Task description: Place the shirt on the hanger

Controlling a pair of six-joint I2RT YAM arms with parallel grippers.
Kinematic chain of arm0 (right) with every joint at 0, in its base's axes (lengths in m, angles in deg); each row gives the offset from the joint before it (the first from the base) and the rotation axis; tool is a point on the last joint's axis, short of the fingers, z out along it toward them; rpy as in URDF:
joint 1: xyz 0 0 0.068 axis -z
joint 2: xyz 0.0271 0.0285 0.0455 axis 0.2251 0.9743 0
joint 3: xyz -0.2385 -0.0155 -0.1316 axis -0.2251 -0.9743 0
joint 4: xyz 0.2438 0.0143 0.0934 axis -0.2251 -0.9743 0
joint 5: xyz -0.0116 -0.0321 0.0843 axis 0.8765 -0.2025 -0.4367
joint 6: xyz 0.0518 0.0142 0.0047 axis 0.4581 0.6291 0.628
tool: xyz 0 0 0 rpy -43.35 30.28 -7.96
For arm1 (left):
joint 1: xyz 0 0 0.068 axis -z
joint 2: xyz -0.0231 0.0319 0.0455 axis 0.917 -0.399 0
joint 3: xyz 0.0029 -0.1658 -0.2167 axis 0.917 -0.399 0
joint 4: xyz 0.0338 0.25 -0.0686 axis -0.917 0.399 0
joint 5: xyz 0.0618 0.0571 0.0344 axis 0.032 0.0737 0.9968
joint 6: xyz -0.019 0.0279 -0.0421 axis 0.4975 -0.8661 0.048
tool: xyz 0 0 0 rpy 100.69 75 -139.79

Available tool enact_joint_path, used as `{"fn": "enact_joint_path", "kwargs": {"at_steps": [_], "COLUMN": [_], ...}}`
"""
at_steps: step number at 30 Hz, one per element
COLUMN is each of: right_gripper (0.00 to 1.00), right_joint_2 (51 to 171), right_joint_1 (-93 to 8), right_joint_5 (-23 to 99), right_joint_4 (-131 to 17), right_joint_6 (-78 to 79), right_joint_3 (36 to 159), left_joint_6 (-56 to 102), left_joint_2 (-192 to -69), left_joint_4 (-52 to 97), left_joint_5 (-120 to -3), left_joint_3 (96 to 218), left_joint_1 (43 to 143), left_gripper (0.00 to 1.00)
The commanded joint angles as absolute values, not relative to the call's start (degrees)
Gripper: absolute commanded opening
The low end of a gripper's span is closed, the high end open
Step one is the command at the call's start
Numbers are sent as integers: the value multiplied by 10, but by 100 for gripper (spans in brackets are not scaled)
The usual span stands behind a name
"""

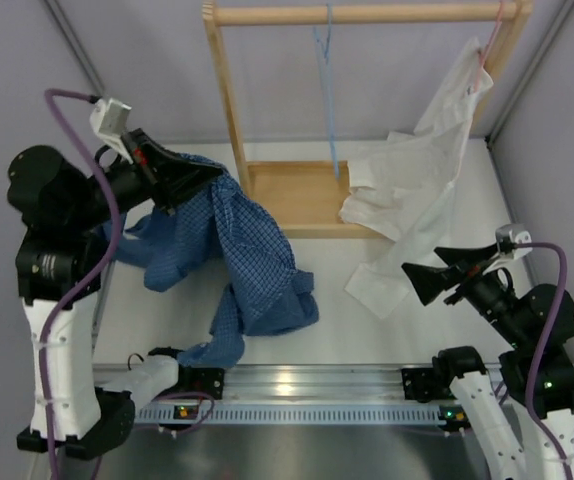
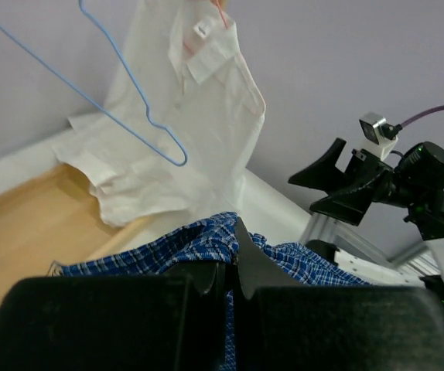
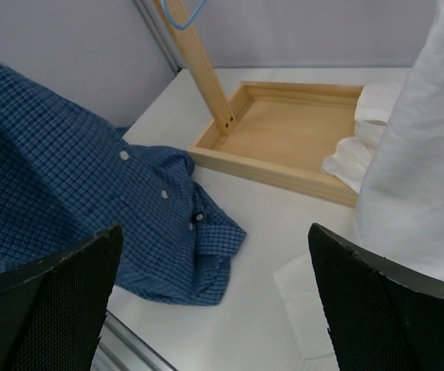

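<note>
My left claw (image 1: 199, 180) is pinched shut on a bunch of the shirt (image 1: 257, 262). It holds that bit up off the table (image 1: 367, 335), near the left post of the wooden rack (image 1: 225, 90). The rest of the shirt hangs down in a lump and lies on the table. My right claw (image 1: 419, 284) is wide open with nothing in it, off to the right beside the white shirt (image 1: 407, 190). The hanger (image 1: 329, 90) hangs from the top bar, thin and free to swing. Here is what worries me. I hold the shirt in one spot only, and I cannot tell which part that is, so the neck hole may not be open when I reach the hanger. If I push cloth at the wire, I think the hanger will swing away or slip off the bar. The loose part could catch on the post. My right claw could grab the white shirt by mistake, since it is so close.
</note>
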State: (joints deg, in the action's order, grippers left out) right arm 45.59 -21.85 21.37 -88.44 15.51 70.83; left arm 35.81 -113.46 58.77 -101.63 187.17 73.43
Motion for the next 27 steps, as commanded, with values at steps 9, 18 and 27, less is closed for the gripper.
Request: {"fn": "enact_joint_path", "kwargs": {"at_steps": [9,18,27], "right_gripper": [100,99,93], "right_joint_2": [490,485,533], "right_joint_1": [-227,-227,-265], "right_joint_5": [-29,-13,41], "right_joint_4": [-763,-799,-696], "right_joint_6": [184,189,288], "right_joint_3": [650,599,483], "left_joint_6": [575,503,431], "left_joint_2": [-1181,-1043,-945], "left_joint_4": [403,463,763], "left_joint_5": [-1029,-867,-201], "left_joint_3": [1927,1708,1567], "left_joint_1": [742,741,741], "left_gripper": [0,0,0]}}
